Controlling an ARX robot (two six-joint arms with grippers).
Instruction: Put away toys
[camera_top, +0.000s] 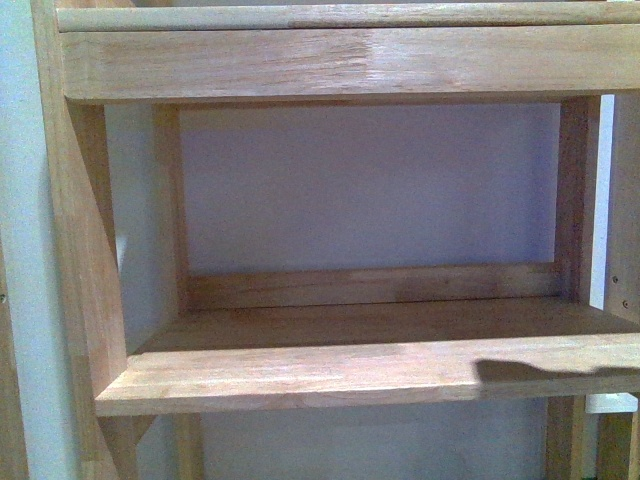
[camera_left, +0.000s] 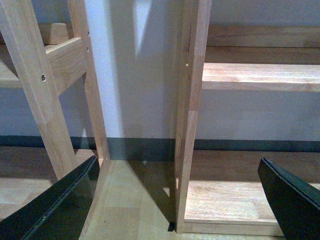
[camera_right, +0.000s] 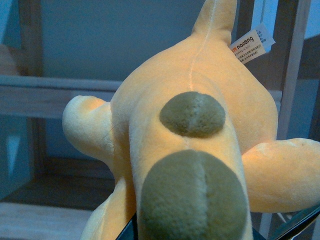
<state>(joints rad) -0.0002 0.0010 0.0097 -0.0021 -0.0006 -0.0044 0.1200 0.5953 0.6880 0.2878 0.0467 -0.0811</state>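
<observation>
An orange-yellow plush toy (camera_right: 195, 90) with olive-green round patches, stubby limbs and a white label fills the right wrist view. My right gripper (camera_right: 192, 235) is shut on it, and the plush hides nearly all of its fingers. In the left wrist view my left gripper (camera_left: 185, 200) stands open with nothing between its dark fingers (camera_left: 60, 205), low over a wooden floor and facing a shelf upright (camera_left: 192, 115). Neither gripper nor the toy shows in the front view, only a dark shadow at the right end of the shelf board (camera_top: 370, 365).
A wooden shelf unit faces me, with an open compartment (camera_top: 370, 200) between a thick upper rail (camera_top: 330, 60) and the lower board, white wall behind. A second wooden frame (camera_left: 40, 95) stands beside it. A low bottom shelf (camera_left: 235, 200) sits near the floor.
</observation>
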